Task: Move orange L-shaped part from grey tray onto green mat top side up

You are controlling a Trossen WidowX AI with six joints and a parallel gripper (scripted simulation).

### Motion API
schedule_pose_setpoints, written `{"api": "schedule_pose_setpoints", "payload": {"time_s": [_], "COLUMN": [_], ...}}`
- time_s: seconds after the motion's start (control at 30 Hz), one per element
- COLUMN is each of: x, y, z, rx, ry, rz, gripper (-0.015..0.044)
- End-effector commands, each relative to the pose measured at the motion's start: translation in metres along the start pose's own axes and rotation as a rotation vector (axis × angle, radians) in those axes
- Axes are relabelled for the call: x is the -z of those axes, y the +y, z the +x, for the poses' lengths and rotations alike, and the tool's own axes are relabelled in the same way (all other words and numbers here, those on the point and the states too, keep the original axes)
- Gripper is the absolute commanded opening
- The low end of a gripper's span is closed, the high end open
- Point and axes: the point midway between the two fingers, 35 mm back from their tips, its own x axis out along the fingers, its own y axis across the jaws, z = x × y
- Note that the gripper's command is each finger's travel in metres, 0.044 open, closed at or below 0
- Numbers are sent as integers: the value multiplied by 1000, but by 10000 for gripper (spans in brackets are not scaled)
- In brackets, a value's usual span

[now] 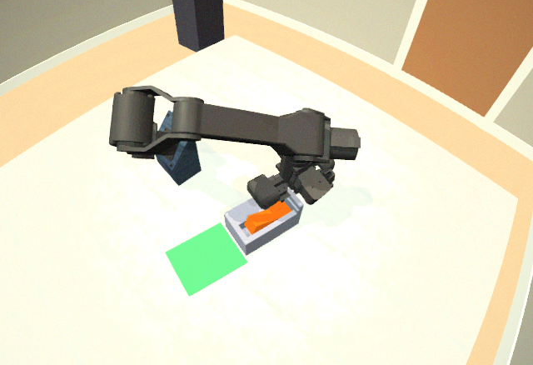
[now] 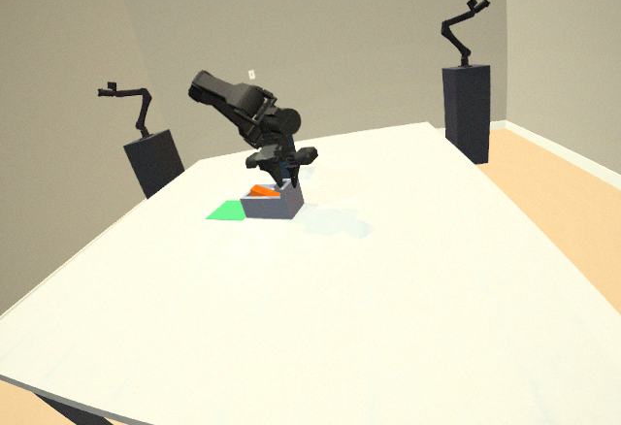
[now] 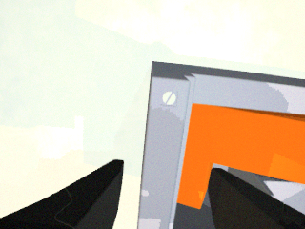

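Note:
The orange L-shaped part (image 1: 271, 217) (image 2: 260, 191) (image 3: 248, 131) lies in the pocket of the grey tray (image 1: 275, 237) (image 2: 268, 208) (image 3: 162, 138). It is tilted: its end toward the mat stands raised above the rim, and its L-shaped end sits low at the far end from the mat. My gripper (image 1: 289, 193) (image 2: 287, 185) (image 3: 167, 174) is partly open and empty, low over the L-shaped end. In the wrist view one fingertip appears outside the tray's end wall, the other beside the part's short leg. Whether a finger touches the part is unclear. The green mat (image 1: 206, 258) (image 2: 228, 210) holds nothing.
The tray's end wall stands between the two fingertips in the wrist view. The mat lies flat close beside the tray's other end. The arm's blue base block (image 1: 185, 165) stands behind the tray. Two other arms on dark pedestals (image 2: 155, 163) (image 2: 466, 110) stand far off beyond the table.

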Motion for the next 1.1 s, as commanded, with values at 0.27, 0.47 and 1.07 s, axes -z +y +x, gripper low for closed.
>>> {"api": "schedule_pose_setpoints", "payload": {"time_s": [0.27,0.47,1.07], "x": [0,0,0], "y": [1,1,0], "z": [14,24,40], "rx": [1,2,3], "ry": [-10,-10,-10], "rz": [-7,-7,-7], "gripper": [180,180,180]}}
